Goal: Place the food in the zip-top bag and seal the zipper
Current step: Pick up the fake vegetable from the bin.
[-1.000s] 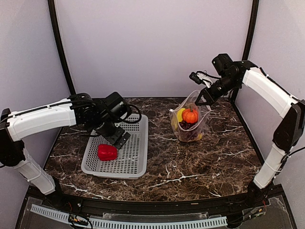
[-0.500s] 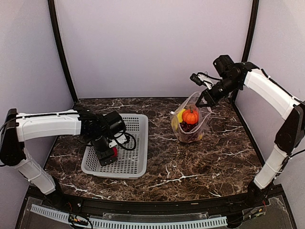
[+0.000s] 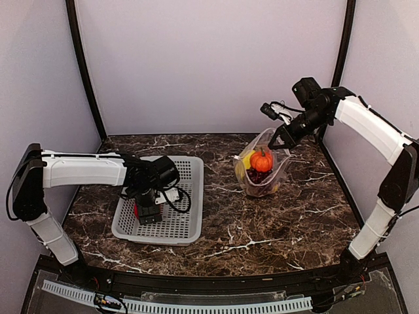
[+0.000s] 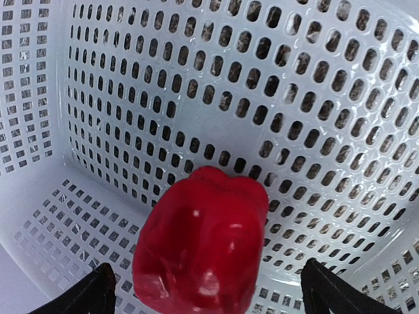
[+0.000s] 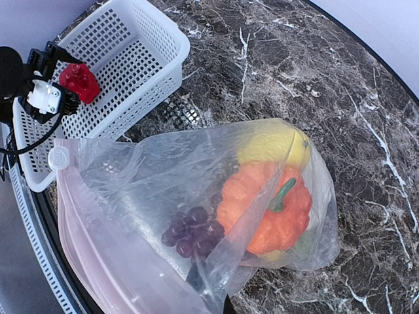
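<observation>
Dark marbled table (image 3: 262, 232), white basket (image 3: 188, 204) and zip-top bag (image 3: 281, 167) on it

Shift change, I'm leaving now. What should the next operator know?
Left gripper: open, fingers either side of the red pepper, which lies in the white basket.
Right gripper: shut on the rim of the zip-top bag, holding its mouth up.
Done: orange fruit, grapes and a yellow piece are in the bag.
To do: bag the pepper, then seal the zipper, now unsealed.

Glossy red pepper (image 4: 203, 252) — smooth, perforated plastic basket (image 4: 275, 91)
</observation>
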`<action>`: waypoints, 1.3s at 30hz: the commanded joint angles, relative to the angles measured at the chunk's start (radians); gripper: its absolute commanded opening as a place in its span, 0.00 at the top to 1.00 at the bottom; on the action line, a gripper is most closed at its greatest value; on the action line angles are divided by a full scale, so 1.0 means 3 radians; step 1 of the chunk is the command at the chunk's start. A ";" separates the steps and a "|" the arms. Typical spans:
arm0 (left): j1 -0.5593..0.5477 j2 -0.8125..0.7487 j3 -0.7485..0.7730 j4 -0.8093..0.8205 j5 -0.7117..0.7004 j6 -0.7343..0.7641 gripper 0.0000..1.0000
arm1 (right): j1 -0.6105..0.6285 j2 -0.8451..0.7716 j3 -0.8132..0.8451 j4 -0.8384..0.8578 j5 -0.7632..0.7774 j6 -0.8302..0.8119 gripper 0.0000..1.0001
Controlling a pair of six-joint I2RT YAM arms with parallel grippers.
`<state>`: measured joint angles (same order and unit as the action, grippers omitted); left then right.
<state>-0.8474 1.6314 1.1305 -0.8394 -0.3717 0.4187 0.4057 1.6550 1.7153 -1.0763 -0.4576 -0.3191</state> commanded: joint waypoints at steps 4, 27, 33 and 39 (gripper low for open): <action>0.0187 0.0129 0.0134 0.0029 -0.0135 0.0336 0.03 | 0.0021 -0.0122 -0.0070 0.0091 -0.0090 -0.0039 0.99; 0.0250 0.0501 0.0683 -0.0398 0.0288 0.0157 0.44 | 0.0033 -0.0148 -0.0119 0.0088 -0.0050 -0.0046 0.99; 0.0248 0.0385 0.1110 -0.0673 0.0313 -0.0046 0.52 | 0.0033 -0.0148 -0.0091 0.0061 0.0001 -0.0063 0.99; 0.0170 0.0122 0.1539 -0.0579 0.0333 -0.0211 0.57 | 0.0033 -0.0171 -0.0094 0.0006 0.0096 -0.0108 0.93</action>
<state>-0.7776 1.7676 1.5166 -0.9955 -0.2878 0.4046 0.4080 1.6417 1.6917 -1.0706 -0.4526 -0.3351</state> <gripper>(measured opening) 0.653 0.027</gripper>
